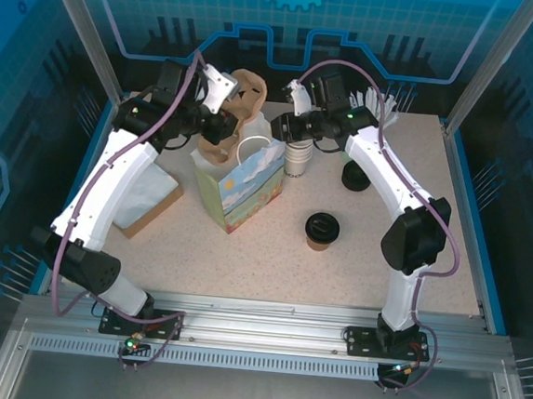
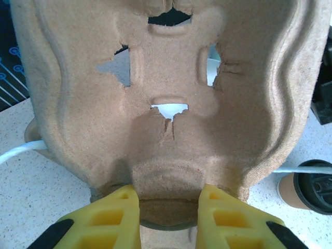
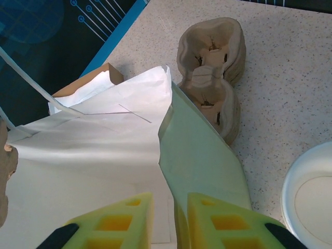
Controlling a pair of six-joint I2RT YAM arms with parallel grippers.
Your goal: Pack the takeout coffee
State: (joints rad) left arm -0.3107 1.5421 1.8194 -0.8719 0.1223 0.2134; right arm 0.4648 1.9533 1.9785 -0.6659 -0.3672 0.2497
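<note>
At the gift bag's [image 1: 239,190] far side, left hand [image 2: 168,196] pinching the pulp carrier [image 2: 171,78] should lower it level while right hand [image 3: 170,203] stands part open around the bag's wall.

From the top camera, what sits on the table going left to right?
White paper on brown cardboard, colourful gift bag, stack of white paper cups, brown paper cup with black lid, loose black round lid.

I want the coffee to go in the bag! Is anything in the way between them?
The tabletop between the takeout coffee and the gift bag is bare. But the left gripper holds a pulp cup carrier seemingly over the bag's mouth, and the right gripper stands part open around its rim.
</note>
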